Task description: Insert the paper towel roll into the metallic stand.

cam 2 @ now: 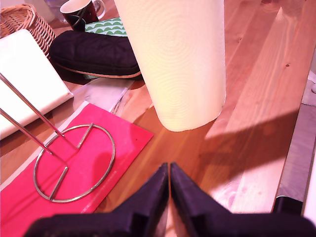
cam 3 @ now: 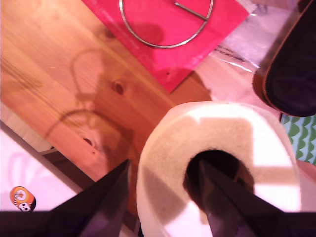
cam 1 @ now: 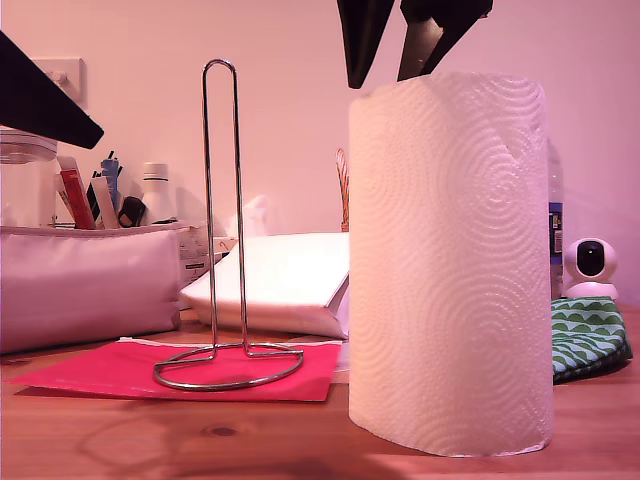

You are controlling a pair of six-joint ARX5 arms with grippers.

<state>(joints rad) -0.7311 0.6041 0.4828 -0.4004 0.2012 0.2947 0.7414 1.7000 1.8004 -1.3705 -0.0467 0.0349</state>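
Second wrist view shows my second gripper (cam 3: 163, 197) spread apart astride the paper towel roll (cam 1: 450, 265) wall, one finger in its core, the roll upright on the desk (cam 1: 250, 430) at the exterior view's right; next, I judge, clamp, lift, carry over the metallic stand (cam 1: 222, 230)

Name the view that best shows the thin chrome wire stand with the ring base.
The exterior view: the chrome wire stand shows whole, upright loop and ring base, on the red sheet. The first wrist view shows the base and lower rods; the second wrist view only part of the ring.
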